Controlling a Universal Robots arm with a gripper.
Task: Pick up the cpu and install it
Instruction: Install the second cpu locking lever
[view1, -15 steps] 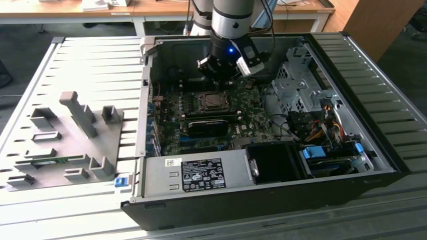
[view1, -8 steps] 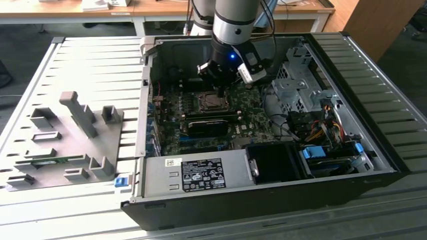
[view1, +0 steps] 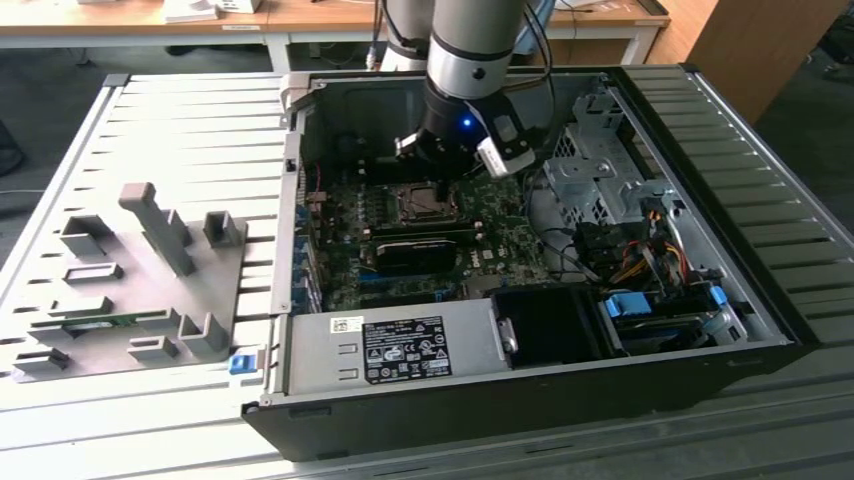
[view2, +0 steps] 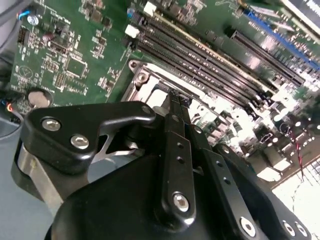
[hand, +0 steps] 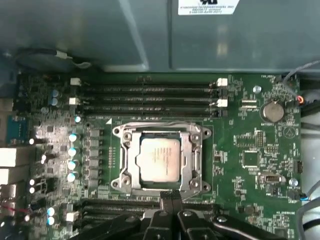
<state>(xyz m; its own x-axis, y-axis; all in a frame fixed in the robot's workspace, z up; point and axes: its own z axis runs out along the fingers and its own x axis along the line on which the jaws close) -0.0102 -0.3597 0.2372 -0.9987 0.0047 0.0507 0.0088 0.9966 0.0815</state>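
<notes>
The slatted counter (view1: 747, 150) carries an open computer case (view1: 320, 110) with its side panel off, and beside it, toward the exterior view's left, a grey fixture tray (view1: 134, 290). Inside the case lies the green motherboard (hand: 250, 150), and the arm (view1: 467, 50) reaches down over its upper part. Near the board's middle sits the socket (hand: 192, 150), a metal frame with the cpu (hand: 159, 159) already lying flat and square inside it, silver top up. The hand (hand: 170, 197) hovers just beside the socket's edge, apart from the chip, with its fingers (hand: 165, 200) pressed together and gripping nothing. The cpu therefore lies just ahead of the fingertips, no longer carried.
</notes>
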